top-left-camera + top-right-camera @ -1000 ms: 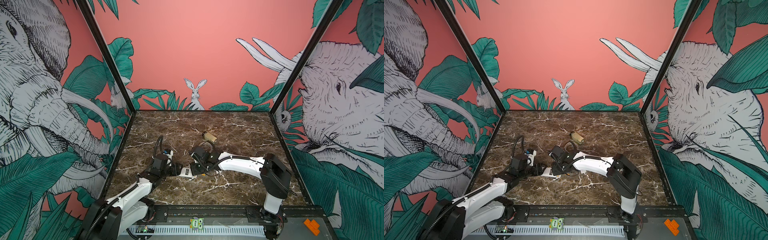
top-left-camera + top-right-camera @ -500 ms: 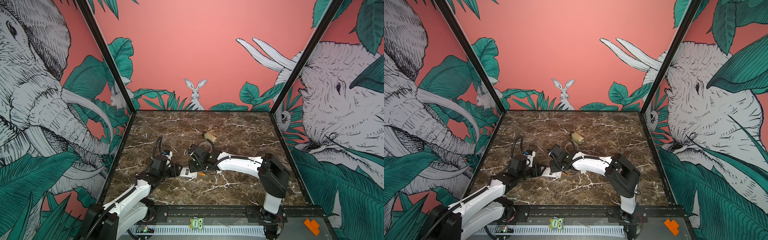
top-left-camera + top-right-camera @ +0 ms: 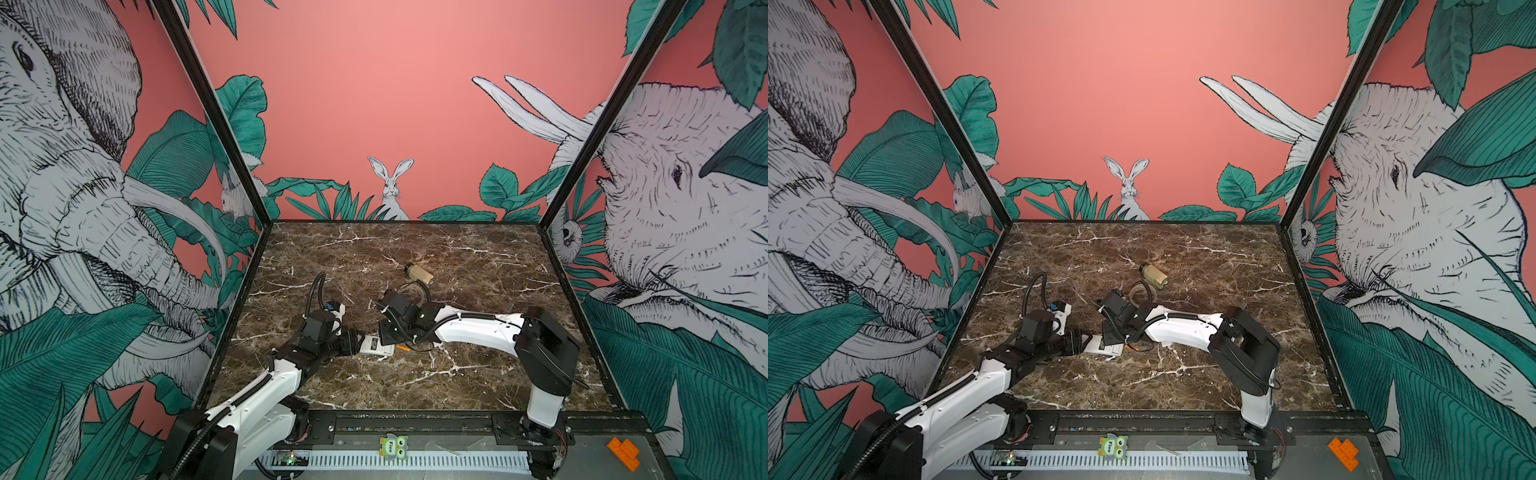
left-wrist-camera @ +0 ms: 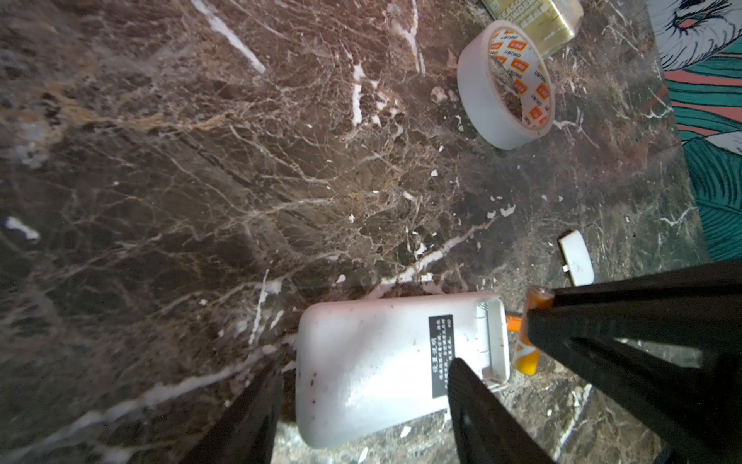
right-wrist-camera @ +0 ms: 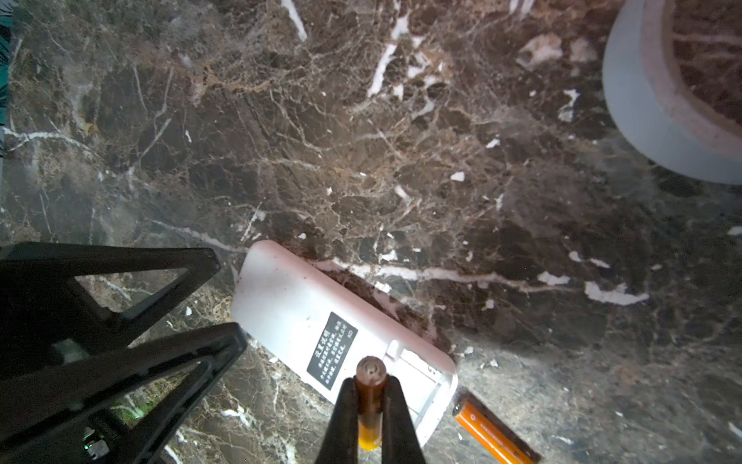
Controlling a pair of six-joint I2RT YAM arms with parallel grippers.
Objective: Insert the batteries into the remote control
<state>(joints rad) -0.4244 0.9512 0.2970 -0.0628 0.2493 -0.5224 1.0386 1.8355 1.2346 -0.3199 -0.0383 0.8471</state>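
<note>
Right wrist view: remote control (image 5: 321, 333) lies white back up.

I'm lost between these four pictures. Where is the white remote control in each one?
Top view: remote control, low centre, where both arms meet.
Top view: same spot between the arms.
Left wrist: the large white slab with the dark label.
Right wrist: the white slab just beyond the held battery.
Shared landmark: the loose battery lying off its open end.
</note>
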